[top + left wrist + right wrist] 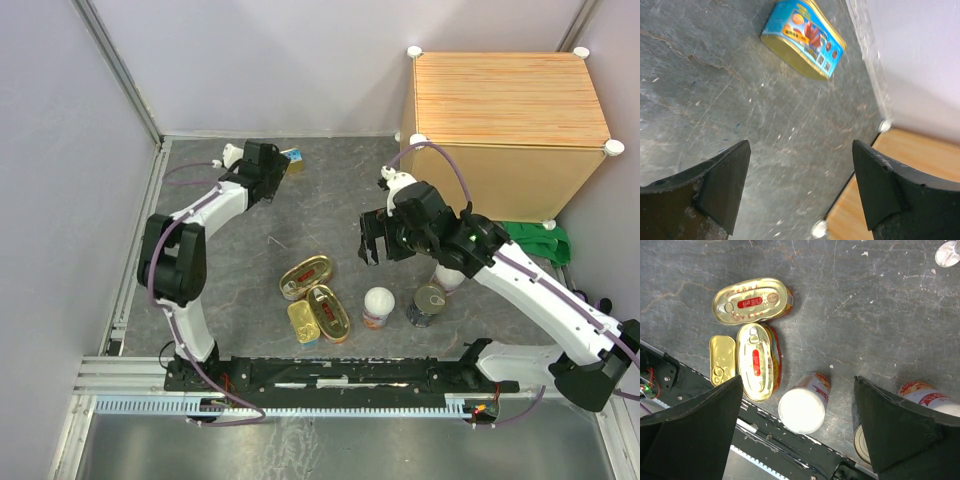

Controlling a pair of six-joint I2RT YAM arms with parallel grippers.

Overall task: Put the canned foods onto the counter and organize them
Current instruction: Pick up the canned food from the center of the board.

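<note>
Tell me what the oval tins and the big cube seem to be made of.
Oval tins: probably metal, glossy gold; the lids reflect light and carry pull tabs. Cube: apparently light wood or wood-look board, matte; striped plank grain on top, plain tan sides.

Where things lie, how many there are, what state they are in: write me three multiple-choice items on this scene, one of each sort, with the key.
1. How many oval gold cans lie on the table?
A one; B two; C four.

2. The right gripper is:
A open and empty; B shut on an oval can; C shut on a bottle.

3. Where is the blue tin?
A in the right gripper; B atop an oval can; C on the table, ahead of the left gripper.

Key:
1 B: the right wrist view shows exactly two, close together.
2 A: its fingers stand wide apart, gripping nothing.
3 C: the left wrist view shows it lying on the grey surface beyond the open fingers.
</note>
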